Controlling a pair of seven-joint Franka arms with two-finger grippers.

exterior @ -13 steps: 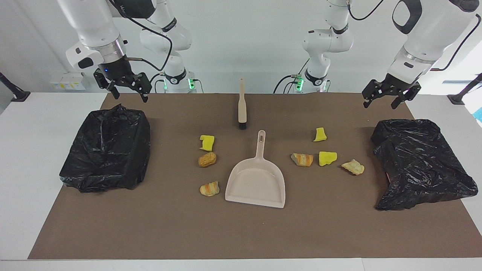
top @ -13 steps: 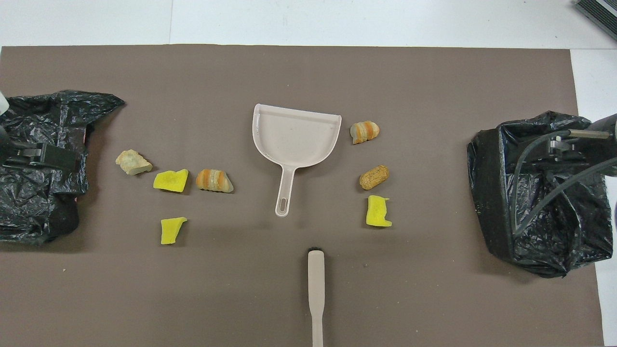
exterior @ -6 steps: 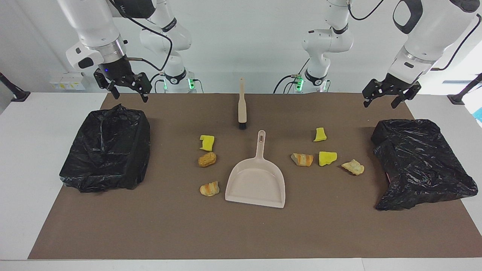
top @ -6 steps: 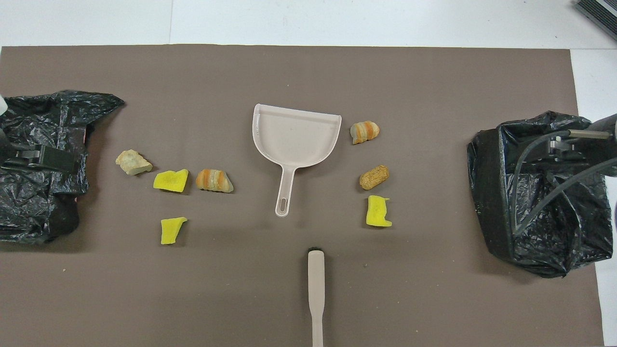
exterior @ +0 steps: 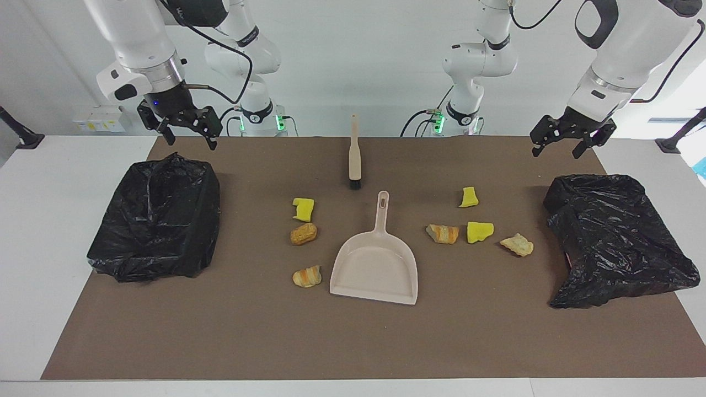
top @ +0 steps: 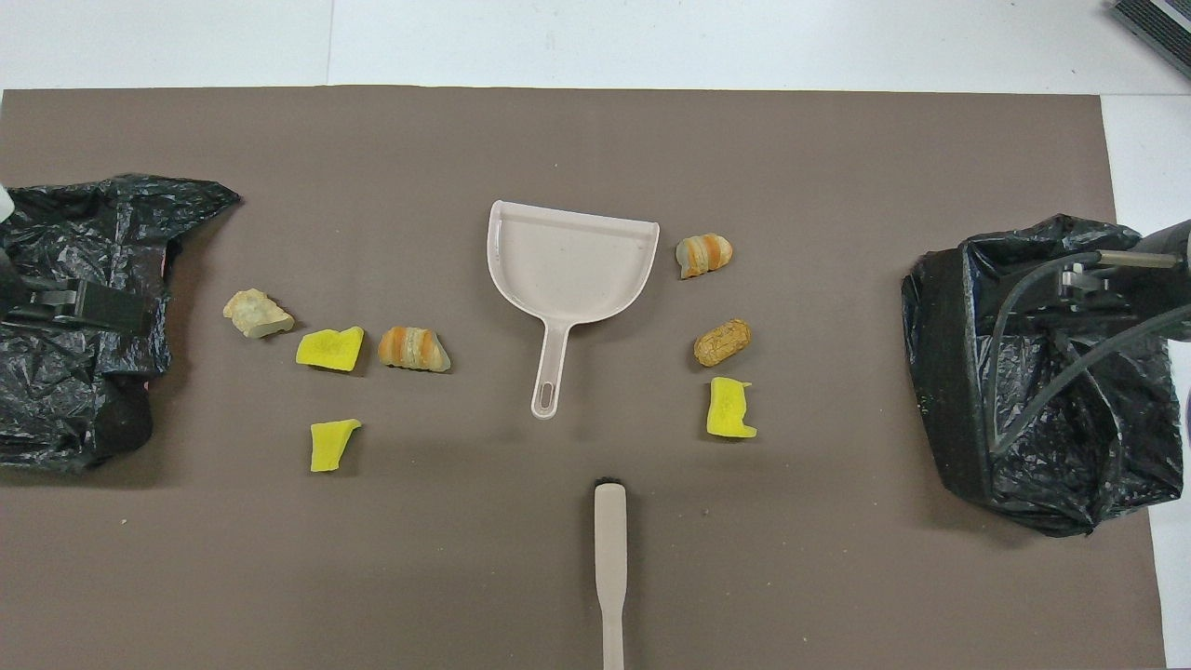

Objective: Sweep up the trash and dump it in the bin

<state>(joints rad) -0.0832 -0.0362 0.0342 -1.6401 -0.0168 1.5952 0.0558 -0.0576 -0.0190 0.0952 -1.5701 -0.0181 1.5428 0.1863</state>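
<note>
Both arms raised at their own ends of the table, nothing held. Left gripper hangs over the mat edge next to the black bag-lined bin at the left arm's end, jaws spread wide, empty. Right gripper is over the robot-side edge of the other black bag-lined bin at the right arm's end, jaws also wide, empty.

Beige dustpan sits mid-mat on the brown mat, handle pointing toward the robots, pan empty. Beige brush lies nearer the robots than the dustpan, bristle end toward the dustpan handle, not touching it.

Trash is all loose on the mat, seven pieces, none in the pan or bins:
- right-arm side of the dustpan: yellow sponge chunk, brown bread lump, orange-striped lump just beside the pan's corner, apart from it.
- left-arm side: small yellow chunk, striped lump, yellow chunk, pale tan lump nearest that bin. The last three lie in a rough row, close together.

Overhead view confirms the layout: dustpan, brush.
</note>
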